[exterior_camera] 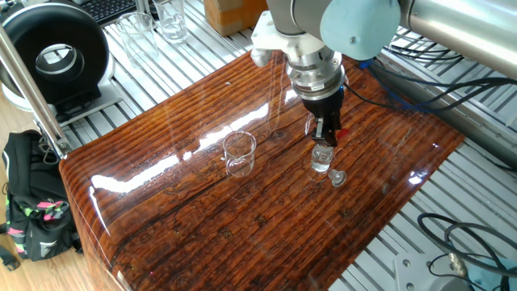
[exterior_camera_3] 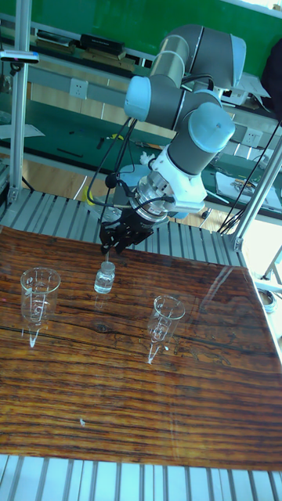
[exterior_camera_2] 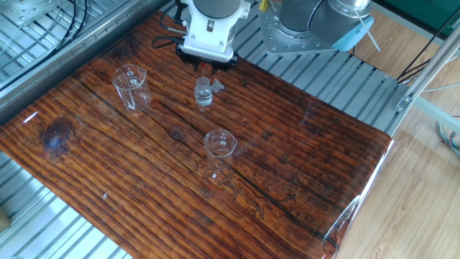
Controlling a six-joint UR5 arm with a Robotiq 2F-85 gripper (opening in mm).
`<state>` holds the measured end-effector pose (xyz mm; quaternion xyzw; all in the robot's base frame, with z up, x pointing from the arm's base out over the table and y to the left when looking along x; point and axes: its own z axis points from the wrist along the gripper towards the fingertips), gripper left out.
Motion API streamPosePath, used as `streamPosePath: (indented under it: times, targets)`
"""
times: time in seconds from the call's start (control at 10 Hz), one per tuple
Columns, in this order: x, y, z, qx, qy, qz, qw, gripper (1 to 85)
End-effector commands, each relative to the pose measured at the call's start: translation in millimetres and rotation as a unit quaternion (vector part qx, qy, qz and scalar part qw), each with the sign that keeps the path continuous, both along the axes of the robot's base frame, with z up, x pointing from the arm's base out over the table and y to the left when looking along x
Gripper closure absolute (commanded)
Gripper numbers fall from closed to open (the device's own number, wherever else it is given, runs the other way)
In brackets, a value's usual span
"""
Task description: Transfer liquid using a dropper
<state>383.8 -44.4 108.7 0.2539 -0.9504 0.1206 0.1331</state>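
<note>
Only the small red bulb (exterior_camera: pixel 341 133) of the dropper shows, right beside my gripper (exterior_camera: pixel 325 136). Its clear tube is too faint to make out. The bulb stays in one place while the gripper moves, so it is not held. The gripper (exterior_camera_2: pixel 207 66) hangs low over the table, just behind a small clear glass bottle (exterior_camera: pixel 321 156), and its dark fingers look spread apart in the tall fixed view (exterior_camera_3: pixel 117 241). A small glass stopper (exterior_camera: pixel 337 178) lies beside the bottle. Clear liquid can be made out in the bottle.
A clear beaker (exterior_camera: pixel 239 153) stands left of the bottle, and a second beaker (exterior_camera_2: pixel 130 86) stands farther off. The glossy wooden tabletop (exterior_camera: pixel 202 218) ends at metal slats. Cables run along the right.
</note>
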Motion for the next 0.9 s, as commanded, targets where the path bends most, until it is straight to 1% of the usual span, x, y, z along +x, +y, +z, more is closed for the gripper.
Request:
streamPosePath:
  times: [0.0, 0.3, 0.6, 0.8]
  targets:
    - [3.0, 5.4, -4.5, 0.006, 0.001, -0.004, 1.0000, 45.0]
    - [4.3, 2.7, -6.1, -0.001, 0.000, -0.003, 1.0000, 49.3]
    - [5.8, -2.8, -9.1, -0.008, 0.000, -0.002, 1.0000, 51.0]
    - [3.5, -2.4, -9.0, -0.007, 0.004, -0.003, 1.0000, 52.0]
